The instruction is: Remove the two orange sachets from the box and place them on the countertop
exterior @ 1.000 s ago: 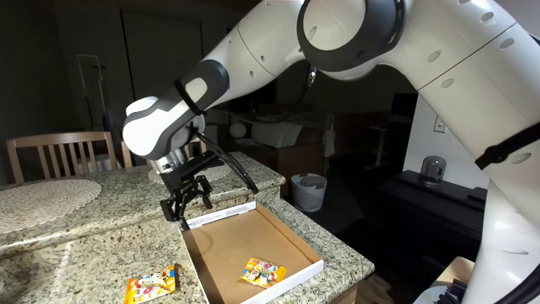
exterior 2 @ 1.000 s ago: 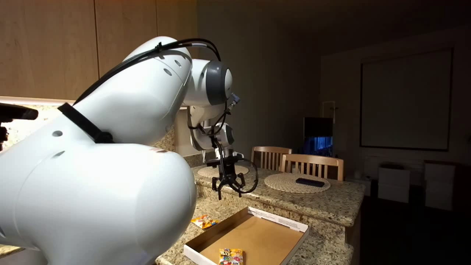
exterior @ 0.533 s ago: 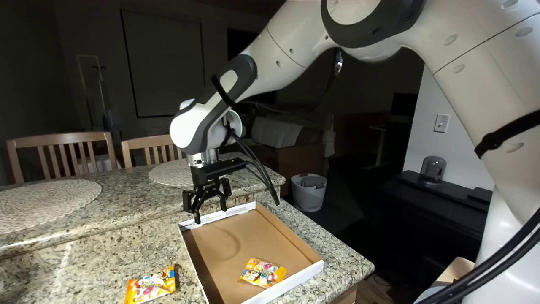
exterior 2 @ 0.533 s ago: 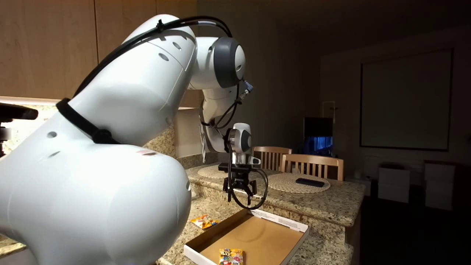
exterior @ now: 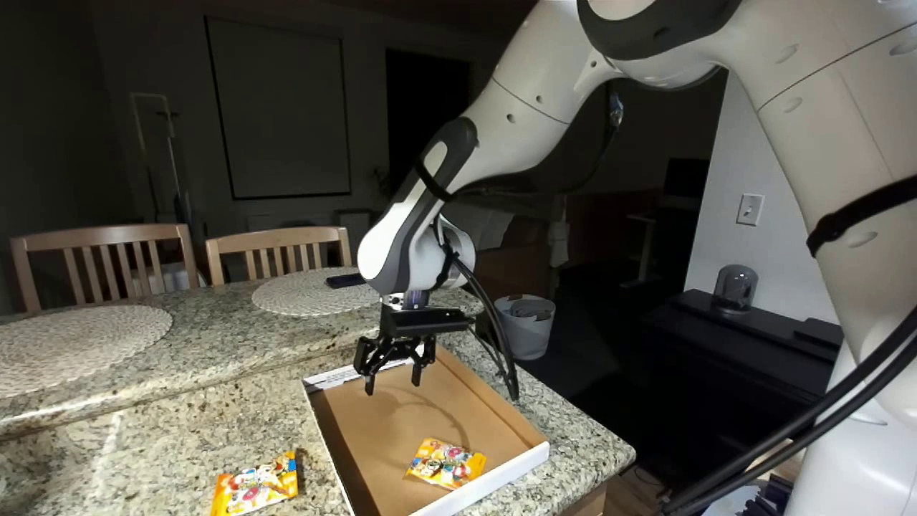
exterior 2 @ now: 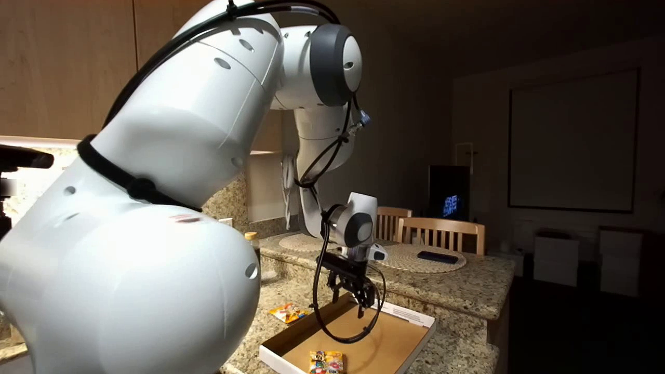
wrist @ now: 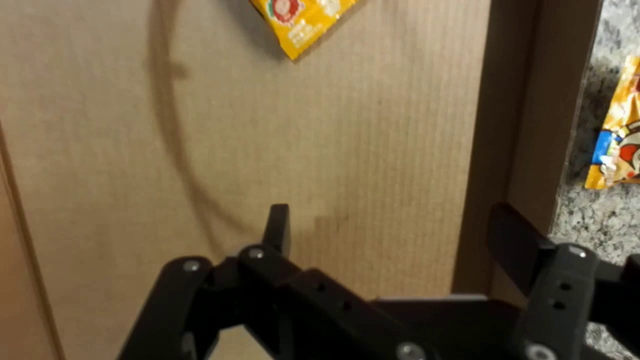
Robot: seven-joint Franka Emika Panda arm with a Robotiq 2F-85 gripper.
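Record gripper point(exterior: 392, 383) parted, holding nothing, above box point(exterior: 372, 437). Record orange sachet point(exterior: 446, 463) inside, toward rounded corner of countertop point(exterior: 587, 459); second orange sachet point(exterior: 256, 485) out on countertop, farther from corner. Advise: travel cornerward, align with sachet's slant, descend clear of end wall, pinch, lift over rim, carry inward from edge to bare countertop.
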